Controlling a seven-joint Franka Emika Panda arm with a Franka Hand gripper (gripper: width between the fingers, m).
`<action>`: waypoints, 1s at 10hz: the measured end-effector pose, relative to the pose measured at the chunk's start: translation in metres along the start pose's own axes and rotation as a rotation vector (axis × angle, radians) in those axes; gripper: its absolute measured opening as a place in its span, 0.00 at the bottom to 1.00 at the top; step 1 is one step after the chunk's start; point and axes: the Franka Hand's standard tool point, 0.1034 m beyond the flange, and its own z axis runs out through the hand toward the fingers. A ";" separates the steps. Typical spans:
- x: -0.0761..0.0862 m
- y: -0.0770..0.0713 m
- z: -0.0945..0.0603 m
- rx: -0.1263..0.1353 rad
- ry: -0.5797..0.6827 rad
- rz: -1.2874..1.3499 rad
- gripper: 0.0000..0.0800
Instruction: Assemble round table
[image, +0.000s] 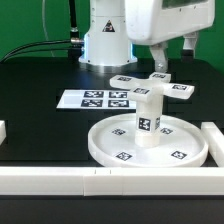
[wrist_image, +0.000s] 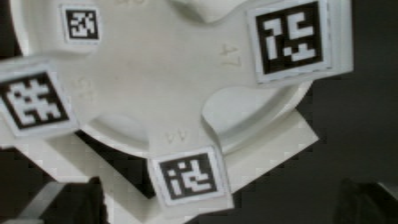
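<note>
Lower centre of the exterior view: round disc (image: 150, 140) lay flat, cylinder leg (image: 149, 115) upright in its middle. Cross-shaped foot (image: 152, 86) sat on the leg. Above it, gripper (image: 159, 62) hung with fingers spread, holding nothing. Marker board (image: 100, 99) lay centre-left.

A matte black counter (image: 40, 80) fills the scene, edged along its near side by long white bars (image: 60, 178). A flat white marker board (image: 95, 98) lies near the counter's middle. Behind the far edge hangs a green backdrop (image: 30, 20); black cables (image: 40, 45) run along that edge.
</note>
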 end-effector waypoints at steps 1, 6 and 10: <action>-0.001 0.001 0.001 -0.001 -0.002 -0.085 0.81; -0.007 0.005 0.007 -0.008 -0.040 -0.559 0.81; -0.015 0.011 0.011 -0.003 -0.065 -0.773 0.81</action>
